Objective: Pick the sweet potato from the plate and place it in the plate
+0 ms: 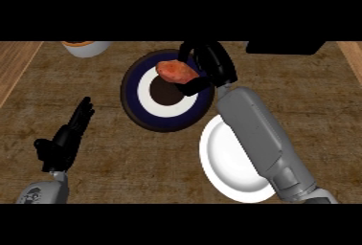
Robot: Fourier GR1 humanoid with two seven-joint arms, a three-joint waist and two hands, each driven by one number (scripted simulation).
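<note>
Right hand (205, 64) curled around sweet potato (176, 71) over dark blue plate (134, 103); may slip before reaching white plate (216, 165) near counter's front edge. Left hand (67, 136) open, resting.

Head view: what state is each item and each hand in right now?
Orange-brown sweet potato: over the dark blue plate, inside the right hand's curled fingers.
Dark blue plate with white ring: flat on the counter, right edge next to the white plate.
Plain white plate: flat, nothing on it, partly under the right forearm.
Right hand: shut on the sweet potato.
Left hand: open, fingers straight, resting at lower left.
</note>
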